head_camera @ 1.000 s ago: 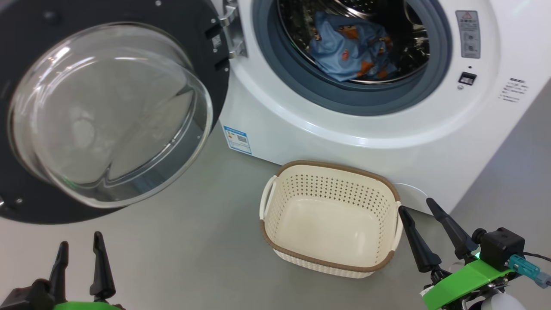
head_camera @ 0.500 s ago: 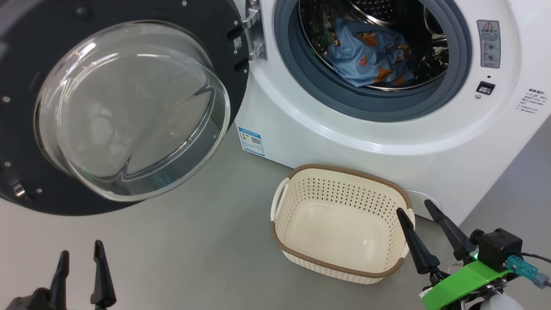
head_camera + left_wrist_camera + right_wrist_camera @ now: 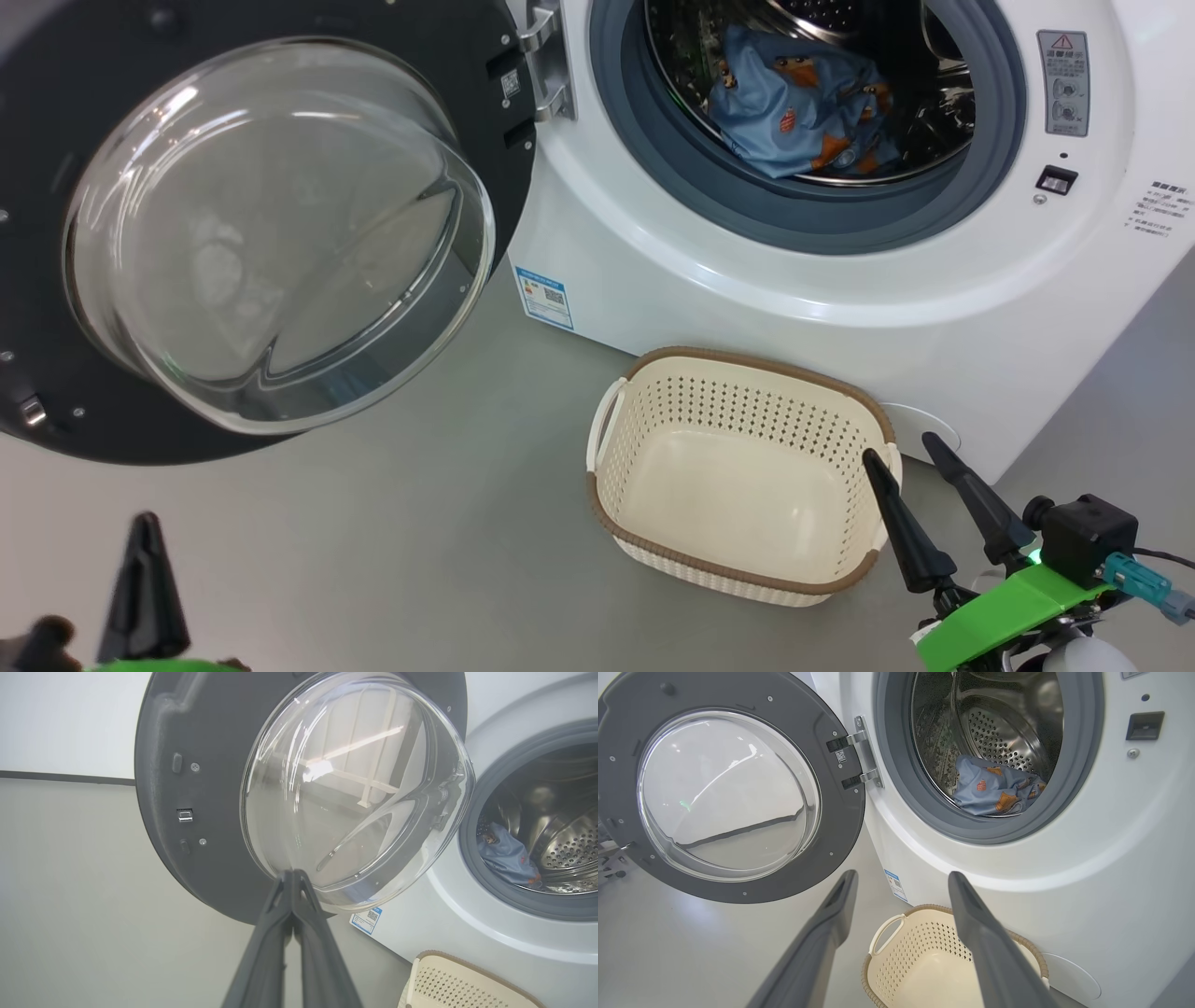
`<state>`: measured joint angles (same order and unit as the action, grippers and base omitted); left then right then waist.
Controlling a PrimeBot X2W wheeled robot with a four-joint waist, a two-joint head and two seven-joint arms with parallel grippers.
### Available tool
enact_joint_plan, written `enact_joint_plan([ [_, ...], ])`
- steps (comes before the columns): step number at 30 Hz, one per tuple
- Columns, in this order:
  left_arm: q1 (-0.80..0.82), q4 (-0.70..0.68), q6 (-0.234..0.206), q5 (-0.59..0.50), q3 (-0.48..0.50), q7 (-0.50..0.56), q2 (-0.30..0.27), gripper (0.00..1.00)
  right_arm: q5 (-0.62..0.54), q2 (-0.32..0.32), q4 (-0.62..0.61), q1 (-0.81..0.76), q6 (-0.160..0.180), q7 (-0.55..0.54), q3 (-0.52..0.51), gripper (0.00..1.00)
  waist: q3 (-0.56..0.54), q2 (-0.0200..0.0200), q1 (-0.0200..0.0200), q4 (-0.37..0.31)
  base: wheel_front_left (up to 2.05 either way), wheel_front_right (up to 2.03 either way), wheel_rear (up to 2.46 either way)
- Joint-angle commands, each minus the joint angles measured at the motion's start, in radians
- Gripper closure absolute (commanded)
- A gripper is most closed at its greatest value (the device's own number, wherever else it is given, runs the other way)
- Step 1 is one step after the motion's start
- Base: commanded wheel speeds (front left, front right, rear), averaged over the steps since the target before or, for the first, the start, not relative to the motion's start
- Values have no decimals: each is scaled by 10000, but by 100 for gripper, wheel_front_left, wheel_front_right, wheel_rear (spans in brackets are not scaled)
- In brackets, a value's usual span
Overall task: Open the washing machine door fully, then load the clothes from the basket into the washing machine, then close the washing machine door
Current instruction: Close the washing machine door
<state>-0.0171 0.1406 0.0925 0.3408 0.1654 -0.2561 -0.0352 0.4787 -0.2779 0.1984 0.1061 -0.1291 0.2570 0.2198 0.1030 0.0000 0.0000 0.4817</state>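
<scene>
Two grippers, left gripper and right gripper, face one washing machine, one door, one basket, one clothes bundle.

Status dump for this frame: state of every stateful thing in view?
door: open, swung wide to the left on its hinge
washer: drum open, loaded
clothes: lying in the drum
basket: upright on the floor in front of the washer, empty
left fingers: shut, holding nothing
right fingers: open, holding nothing
</scene>
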Motion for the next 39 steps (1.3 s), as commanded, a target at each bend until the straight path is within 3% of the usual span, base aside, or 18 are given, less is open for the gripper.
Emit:
enact_joint_plan([
  [1, 504, -430, 54, 98, 504, -57, -151, 100, -23, -70, -260, 253, -16, 48, 187, 0, 70, 0, 0, 18, 0, 0, 0],
  [6, 1150, -1196, 260, 71, 1337, -57, -204, 100, -62, -22, -280, 274, -16, 48, 149, 0, 212, 0, 0, 36, 0, 0, 0],
  [11, 2173, -1590, 366, 1007, 2350, -57, -914, 100, -85, 38, -285, 376, -16, 48, 185, 0, 397, 0, 0, -18, 0, 0, 0],
  [16, 3296, -1121, 377, 2514, 2655, -57, -2745, 100, -89, 73, -287, 470, -16, 48, 218, 0, 548, 0, 0, -96, 0, 0, 0],
  [22, 4707, 770, 379, 4338, 2349, 95, -4944, 100, -96, 38, -310, 508, -16, 48, 222, 0, 749, 0, 0, -184, 0, 0, 0],
  [28, 6391, 2951, 380, 6727, 1728, 1466, -6416, 100, -138, -39, -313, 708, -16, 48, 325, 0, 1072, 0, 0, -280, 0, 0, 0],
  [34, 7352, 4319, 381, 8515, 1274, 3014, -7200, 100, -151, -96, -292, 847, -16, 48, 480, 0, 1254, 0, 0, -363, 0, 0, 0],
  [39, 7929, 5597, 381, 9721, 546, 5164, -7723, 100, -145, -246, -293, 921, -16, 48, 581, 0, 1498, 0, 0, -447, 0, 0, 0],
])
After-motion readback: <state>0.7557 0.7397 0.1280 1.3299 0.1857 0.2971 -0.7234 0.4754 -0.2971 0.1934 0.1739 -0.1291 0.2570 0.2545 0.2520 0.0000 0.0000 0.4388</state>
